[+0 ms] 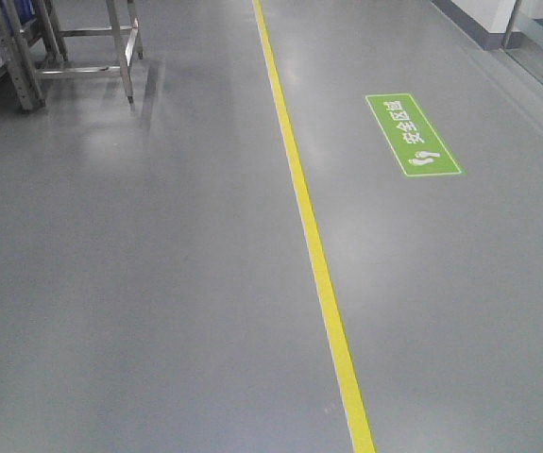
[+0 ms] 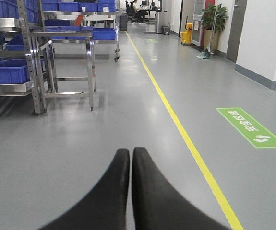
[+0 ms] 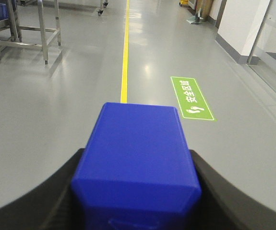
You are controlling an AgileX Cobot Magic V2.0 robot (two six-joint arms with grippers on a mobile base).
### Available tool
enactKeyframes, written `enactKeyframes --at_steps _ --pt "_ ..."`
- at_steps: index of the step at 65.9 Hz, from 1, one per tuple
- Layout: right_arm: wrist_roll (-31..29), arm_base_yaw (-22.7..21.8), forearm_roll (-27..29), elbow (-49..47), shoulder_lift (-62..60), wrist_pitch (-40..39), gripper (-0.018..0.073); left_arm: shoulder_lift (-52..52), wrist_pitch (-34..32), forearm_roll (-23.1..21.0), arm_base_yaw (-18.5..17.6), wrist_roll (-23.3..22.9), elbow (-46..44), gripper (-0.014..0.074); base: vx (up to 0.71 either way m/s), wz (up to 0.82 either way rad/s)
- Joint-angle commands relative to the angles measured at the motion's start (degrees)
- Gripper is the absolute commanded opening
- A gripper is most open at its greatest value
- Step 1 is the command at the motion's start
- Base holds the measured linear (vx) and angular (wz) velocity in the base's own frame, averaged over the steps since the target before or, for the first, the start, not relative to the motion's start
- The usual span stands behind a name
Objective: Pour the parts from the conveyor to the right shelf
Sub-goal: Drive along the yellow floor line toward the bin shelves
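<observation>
A: Where's the part?
B: Blue block (image 3: 137, 139), pinched in the right gripper (image 3: 137, 191), bottom centre of the right wrist view. Black fingers (image 3: 42, 191) on both flanks. Left gripper (image 2: 130, 160): tips pressed together, nothing in it.
A: Conveyor?
B: Not in any view. Looks like the transit step, imo: carry the block to the shelf (image 2: 31, 62), upper left of the left wrist view, a steel rack w/ blue bins (image 2: 6, 74).
A: How to do it well?
B: Firm grip, block level, no jerks while the base rolls. The shelf's well apart, so steer toward upper left and skirt the steel table (image 2: 63, 32) just beside the rack. Don't tip till it's over a bin.
A: Surface?
B: Glossy grey floor (image 1: 110, 302), smooth, some glare; a dropped block would prob skid. Yellow line (image 1: 311, 236) down the middle, green footprint sign (image 1: 413, 134) right of it.
A: Room?
B: Long hall. White wall at right, plant (image 2: 213, 17) and yellow bucket (image 2: 187, 34) upper right.
</observation>
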Motion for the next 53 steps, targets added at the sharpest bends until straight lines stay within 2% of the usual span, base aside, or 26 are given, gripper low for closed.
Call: enactKeyframes --at_steps 1,53 --pt "0.0 -0.1 0.5 -1.3 0.8 -4.3 -0.0005 -0.1 -4.4 -0.5 -0.4 -0.5 -1.2 -0.0006 0.6 0.0" --pt "0.0 -0.1 0.5 -1.3 0.8 -4.3 -0.0005 -0.1 -4.4 -0.5 -0.4 -0.5 -1.2 -0.0006 0.68 0.0"
